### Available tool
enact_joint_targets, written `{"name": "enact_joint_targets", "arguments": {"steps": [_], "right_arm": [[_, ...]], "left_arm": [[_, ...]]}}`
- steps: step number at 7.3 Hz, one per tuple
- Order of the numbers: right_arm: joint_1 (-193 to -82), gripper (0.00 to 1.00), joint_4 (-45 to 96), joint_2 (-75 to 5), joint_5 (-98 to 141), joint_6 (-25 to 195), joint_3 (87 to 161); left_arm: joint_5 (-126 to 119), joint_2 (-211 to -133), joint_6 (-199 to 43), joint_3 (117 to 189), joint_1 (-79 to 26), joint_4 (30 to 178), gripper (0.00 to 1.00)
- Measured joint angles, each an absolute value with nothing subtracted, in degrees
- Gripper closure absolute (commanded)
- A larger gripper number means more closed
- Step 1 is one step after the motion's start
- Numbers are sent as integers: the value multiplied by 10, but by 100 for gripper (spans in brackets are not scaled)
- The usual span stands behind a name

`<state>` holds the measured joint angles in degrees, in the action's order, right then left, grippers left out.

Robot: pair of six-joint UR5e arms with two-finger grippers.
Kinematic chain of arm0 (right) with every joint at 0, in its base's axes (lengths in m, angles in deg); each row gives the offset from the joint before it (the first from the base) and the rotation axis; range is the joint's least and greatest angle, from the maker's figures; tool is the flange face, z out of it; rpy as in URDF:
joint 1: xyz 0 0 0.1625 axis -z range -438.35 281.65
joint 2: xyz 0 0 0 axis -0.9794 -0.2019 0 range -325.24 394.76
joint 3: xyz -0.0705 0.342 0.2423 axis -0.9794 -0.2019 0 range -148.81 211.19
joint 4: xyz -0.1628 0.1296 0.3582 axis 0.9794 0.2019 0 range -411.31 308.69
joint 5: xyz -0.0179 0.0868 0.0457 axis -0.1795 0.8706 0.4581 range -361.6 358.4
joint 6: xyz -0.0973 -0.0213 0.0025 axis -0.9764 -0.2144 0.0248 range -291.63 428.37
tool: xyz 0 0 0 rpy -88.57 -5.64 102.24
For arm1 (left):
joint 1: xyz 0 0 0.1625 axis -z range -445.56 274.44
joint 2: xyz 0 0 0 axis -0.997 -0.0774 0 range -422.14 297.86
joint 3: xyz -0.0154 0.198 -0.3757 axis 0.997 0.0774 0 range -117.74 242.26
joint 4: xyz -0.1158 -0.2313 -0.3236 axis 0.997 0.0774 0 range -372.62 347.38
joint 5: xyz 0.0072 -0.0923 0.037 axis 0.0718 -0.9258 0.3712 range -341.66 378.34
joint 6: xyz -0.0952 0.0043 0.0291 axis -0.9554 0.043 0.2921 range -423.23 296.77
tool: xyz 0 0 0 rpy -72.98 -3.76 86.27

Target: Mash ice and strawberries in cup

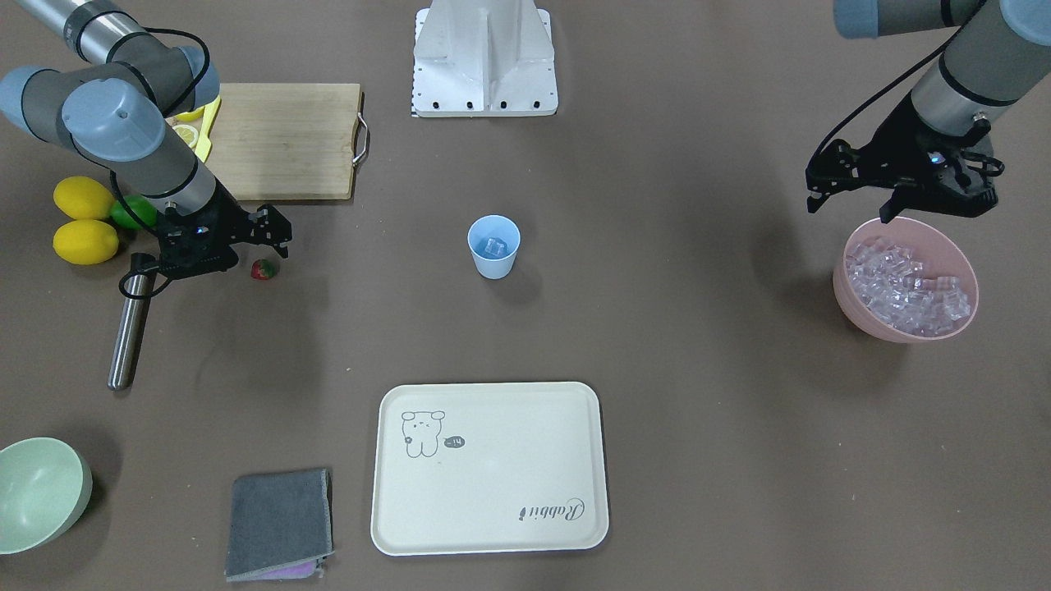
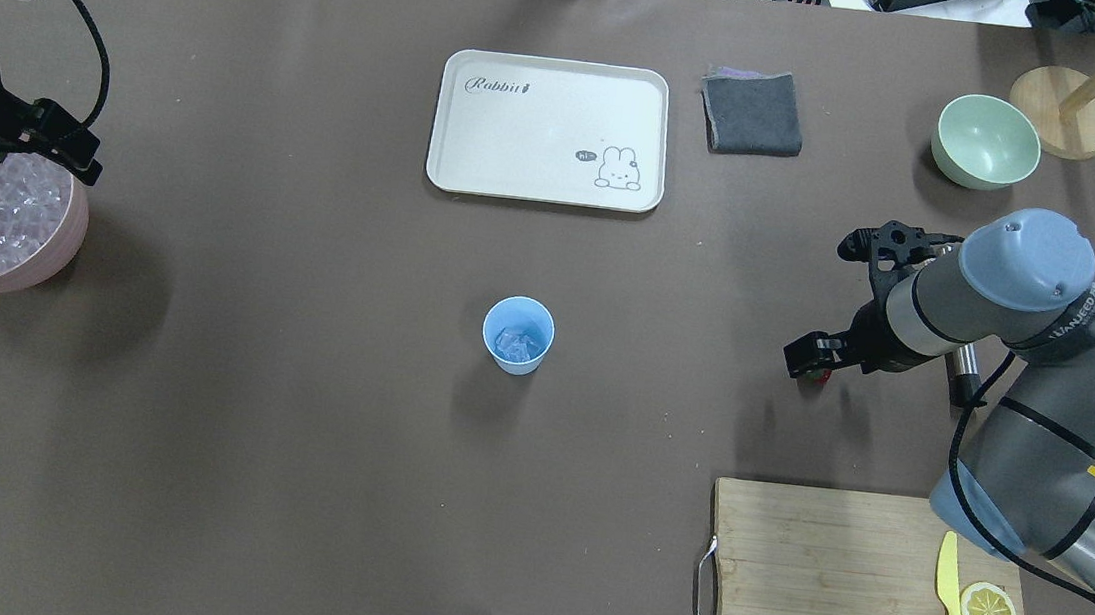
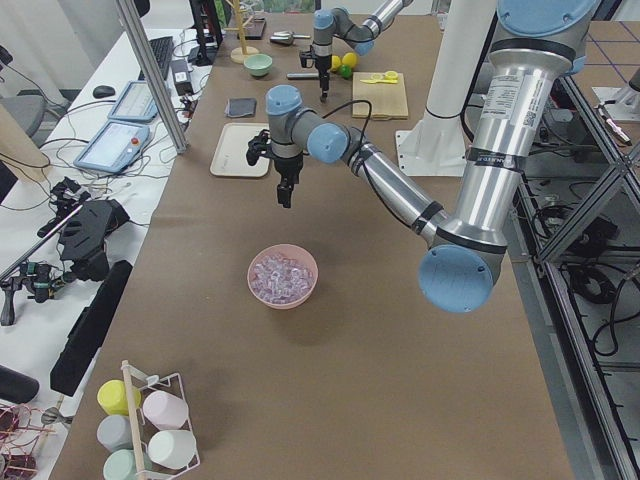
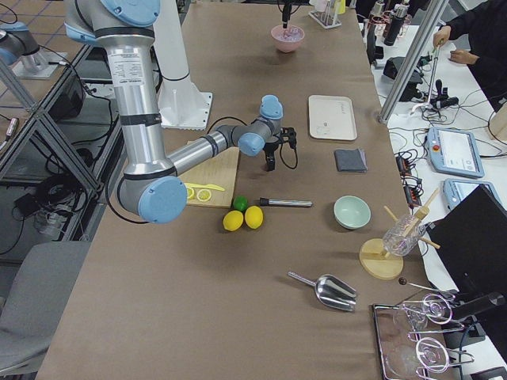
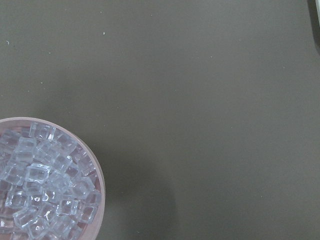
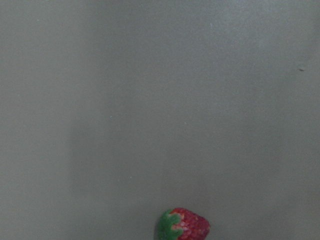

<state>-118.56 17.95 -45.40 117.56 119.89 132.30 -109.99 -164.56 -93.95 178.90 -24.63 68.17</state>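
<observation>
The light blue cup (image 1: 493, 246) stands upright mid-table with a few ice cubes (image 1: 495, 245) inside. Many more ice cubes (image 1: 907, 283) fill the pink bowl (image 1: 854, 308). My left gripper (image 1: 850, 209) hovers open and empty well above the table, on the bowl's mid-table side; its wrist view shows the ice (image 5: 45, 190) at lower left. A single strawberry (image 1: 263, 269) lies on the table. My right gripper (image 1: 246, 246) hangs open above and beside it, apart from it. The berry (image 6: 184, 226) sits at the bottom edge of the right wrist view.
A metal rod (image 1: 127, 328) lies by the right arm, with two lemons (image 1: 82, 217) and a lime (image 1: 135, 212) behind it. A cutting board (image 1: 283, 139), cream tray (image 1: 488, 468), grey cloth (image 1: 279, 521) and pale green bowl (image 1: 37, 492) are spread around.
</observation>
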Motion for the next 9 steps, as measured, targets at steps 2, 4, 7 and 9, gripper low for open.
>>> {"name": "enact_joint_targets", "arguments": {"steps": [2,4,7,9], "right_arm": [[-1180,23,179,-449,1174,1199,1314],[-1179,30,179,-448,1174,1199,1311],[-1178,38,179,-448,1171,1199,1310],[-1176,74,180,-448,1168,1199,1309]], "left_arm": [[-1100,-1625,-928,1796,-236,682,3],[-1101,-1593,-871,1798,-200,681,3],[-1101,-1552,-771,1788,-141,677,3],[-1101,-1539,-702,1770,-99,666,3]]}}
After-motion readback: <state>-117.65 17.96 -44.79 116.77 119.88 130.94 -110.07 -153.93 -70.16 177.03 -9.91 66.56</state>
